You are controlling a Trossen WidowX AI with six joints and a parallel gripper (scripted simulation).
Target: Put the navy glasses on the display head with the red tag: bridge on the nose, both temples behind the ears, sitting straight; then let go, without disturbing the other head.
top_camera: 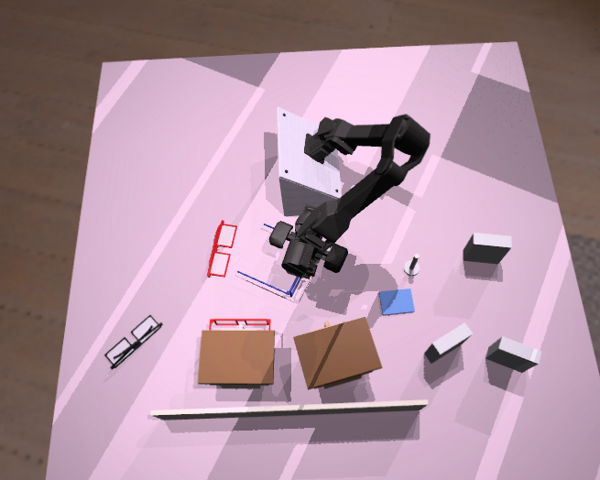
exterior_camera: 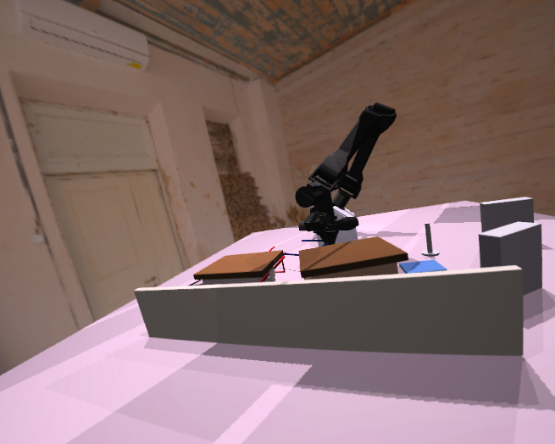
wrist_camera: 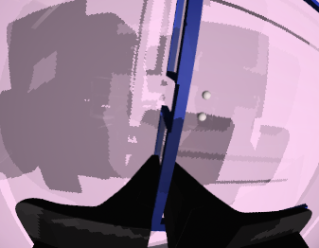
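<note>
My gripper (exterior_camera: 329, 239) (wrist_camera: 159, 162) is shut on the front frame of the navy glasses (top_camera: 264, 282) (wrist_camera: 185, 95). They hang above the table, with open temples pointing left in the top view. The fingertips are hidden there under the gripper body. Two display heads with brown tops stand in front of the arm. The left head (top_camera: 236, 356) (exterior_camera: 241, 265) carries red glasses (top_camera: 219, 321) at its face. The right head (top_camera: 336, 354) (exterior_camera: 353, 255) is turned at an angle, has a tan nose (top_camera: 326, 324) and shows no glasses. I cannot make out the red tag on either head.
A long low wall (top_camera: 289, 409) (exterior_camera: 335, 315) stands behind the heads. Other red glasses (top_camera: 216, 249) and black glasses (top_camera: 135, 343) lie at left. A blue pad (top_camera: 397, 301), a peg (top_camera: 413, 263) and several grey blocks are at right. A white box (top_camera: 294, 149) stands under the arm's base.
</note>
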